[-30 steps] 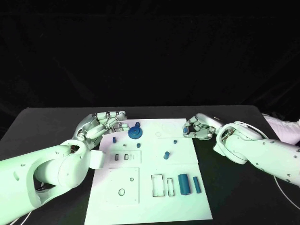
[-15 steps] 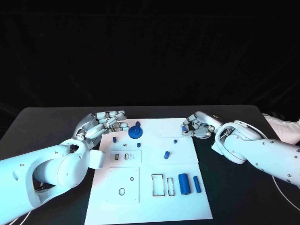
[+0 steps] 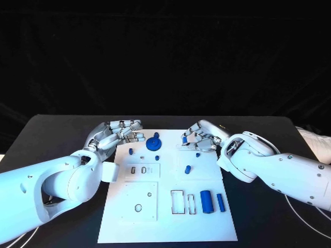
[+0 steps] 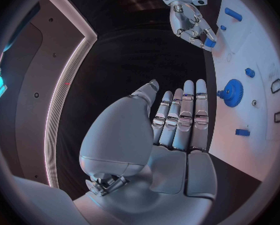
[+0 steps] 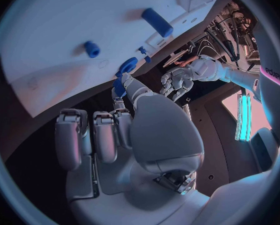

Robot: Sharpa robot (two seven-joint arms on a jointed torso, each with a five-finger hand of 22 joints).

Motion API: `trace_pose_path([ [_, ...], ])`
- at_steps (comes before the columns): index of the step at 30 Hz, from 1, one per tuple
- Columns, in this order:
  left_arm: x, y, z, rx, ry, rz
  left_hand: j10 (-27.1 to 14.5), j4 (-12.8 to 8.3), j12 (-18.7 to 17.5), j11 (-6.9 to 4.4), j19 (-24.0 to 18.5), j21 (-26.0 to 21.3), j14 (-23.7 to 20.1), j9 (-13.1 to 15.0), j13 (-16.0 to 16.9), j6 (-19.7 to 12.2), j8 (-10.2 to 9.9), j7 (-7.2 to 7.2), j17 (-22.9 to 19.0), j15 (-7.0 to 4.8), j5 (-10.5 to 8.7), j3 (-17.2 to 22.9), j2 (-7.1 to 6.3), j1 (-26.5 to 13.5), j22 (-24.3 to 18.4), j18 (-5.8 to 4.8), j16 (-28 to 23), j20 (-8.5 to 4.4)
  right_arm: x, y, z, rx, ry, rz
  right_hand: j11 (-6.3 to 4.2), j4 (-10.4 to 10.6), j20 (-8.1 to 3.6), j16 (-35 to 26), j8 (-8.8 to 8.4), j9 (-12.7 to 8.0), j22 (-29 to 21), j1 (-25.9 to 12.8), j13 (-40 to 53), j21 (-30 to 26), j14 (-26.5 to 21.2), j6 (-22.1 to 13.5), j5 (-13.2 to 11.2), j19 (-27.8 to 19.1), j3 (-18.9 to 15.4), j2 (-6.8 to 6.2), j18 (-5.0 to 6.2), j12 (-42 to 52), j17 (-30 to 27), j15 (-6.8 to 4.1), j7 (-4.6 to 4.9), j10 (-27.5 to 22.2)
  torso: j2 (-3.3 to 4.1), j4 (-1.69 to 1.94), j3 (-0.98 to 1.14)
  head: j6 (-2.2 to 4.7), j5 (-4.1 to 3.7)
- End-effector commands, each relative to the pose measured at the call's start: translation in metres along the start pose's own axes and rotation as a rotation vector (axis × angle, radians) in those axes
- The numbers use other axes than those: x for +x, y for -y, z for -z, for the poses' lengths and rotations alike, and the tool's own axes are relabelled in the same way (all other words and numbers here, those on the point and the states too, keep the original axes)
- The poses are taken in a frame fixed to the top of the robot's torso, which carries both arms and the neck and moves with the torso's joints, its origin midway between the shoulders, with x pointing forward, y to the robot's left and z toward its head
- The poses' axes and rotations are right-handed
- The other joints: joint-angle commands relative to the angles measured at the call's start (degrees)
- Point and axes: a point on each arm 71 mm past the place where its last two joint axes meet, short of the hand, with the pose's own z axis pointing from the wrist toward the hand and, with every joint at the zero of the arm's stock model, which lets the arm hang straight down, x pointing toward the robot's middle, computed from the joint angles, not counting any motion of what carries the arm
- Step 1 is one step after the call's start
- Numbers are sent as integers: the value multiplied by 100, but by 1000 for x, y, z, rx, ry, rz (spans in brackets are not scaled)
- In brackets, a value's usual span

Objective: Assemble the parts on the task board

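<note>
Two hands hovering at the board's [image 3: 165, 227] far end, right hand [image 3: 200, 137] pinching a small blue part [image 3: 185, 138] over the board's far edge, left hand [image 3: 119, 133] lying empty, fingers straight, beside the gear [image 3: 153, 144]

We look down from the head camera onto the black table [image 3: 54, 134], facing forward over the white task board [image 3: 165, 206], which lies in the middle, with both arms entering from the picture's sides. From the left wrist we look out close behind the left hand [image 4: 171, 135], along its fingers, toward the board's edge, the blue gear [image 4: 232, 92] and the right hand [image 4: 191, 22] beyond. From the right wrist we sit just behind the right hand [image 5: 124, 135], facing across the board toward the left hand [image 5: 180, 80]. Both wrist views share the gear [image 5: 127, 65] and the board's far end with the head view, where the gear [image 3: 153, 143] lies between the hands.
</note>
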Motion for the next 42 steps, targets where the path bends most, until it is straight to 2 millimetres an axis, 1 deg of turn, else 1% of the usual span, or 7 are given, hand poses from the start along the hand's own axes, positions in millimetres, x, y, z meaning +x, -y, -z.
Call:
trace_pose_path([
  [1,1,1,-1,9,-15,8,-6,-34,-38,46,35,-13,-12,-6,-8,13,-18,31,7,14,-28,1,-17,44,-7,62,-26,9,9,-11,-4,43,-23,32,-28,23,-22,16,88,140,412,-3,709,0,519,139,-26,167,26,49,-77,-32,1091,-41,-143,68,-25,25,-22,-38,50],
  [7,0,0,-3,10,-11,6,-6,-34,-38,46,35,-13,-12,-6,-8,13,-18,31,7,14,-28,1,-17,44,-7,62,-26,9,33,-44,-15,27,-73,75,-21,22,-21,8,74,139,391,-19,692,-11,516,114,-35,159,31,52,-73,-57,1077,-37,-133,55,-43,37,-38,-96,93],
  [13,-1,-1,-4,11,-1,8,-6,-34,-38,46,35,-13,-12,-6,-8,13,-18,31,7,14,-28,1,-17,44,-7,62,-26,9,54,-65,-22,18,-114,118,-18,25,-20,4,70,139,385,-31,685,-14,514,108,-38,156,31,51,-72,-67,1070,-34,-130,49,-30,46,-37,-120,131],
  [19,-2,-1,-5,11,5,10,-13,-50,-40,50,37,-13,-13,-5,-8,10,-29,37,14,16,-29,10,-16,36,-10,61,-42,9,72,-78,-25,9,-153,143,-15,28,-18,-3,68,140,367,-45,673,-23,511,105,-41,149,30,52,-68,-84,1055,-32,-128,40,-26,54,-34,-161,145],
  [29,-1,-1,-5,12,5,12,-12,-60,-39,50,25,-21,-32,-4,-7,13,-33,35,14,23,-30,15,-16,30,-17,57,-63,13,94,-89,-26,1,-196,159,-11,34,-15,-10,67,145,349,-76,671,-34,508,106,-38,142,25,42,-65,-90,1043,-29,-125,37,-31,44,-42,-206,183],
  [35,0,-2,-6,11,2,13,-12,-62,-39,51,22,-23,-36,-4,-7,13,-34,35,14,24,-30,17,-16,29,-18,57,-67,13,100,-94,-25,-10,-221,175,-9,39,-12,-11,64,148,346,-108,669,-36,508,103,-41,141,14,24,-64,-94,1043,-26,-123,35,-29,59,-40,-223,205],
  [42,0,-2,-6,10,3,13,-12,-64,-39,51,20,-24,-38,-4,-7,14,-35,35,15,25,-30,18,-16,28,-19,56,-71,14,102,-94,-23,-11,-236,187,-8,41,-11,-10,64,150,344,-122,676,-38,508,103,-45,140,9,16,-64,-86,1045,-25,-123,39,-25,51,-37,-227,232],
])
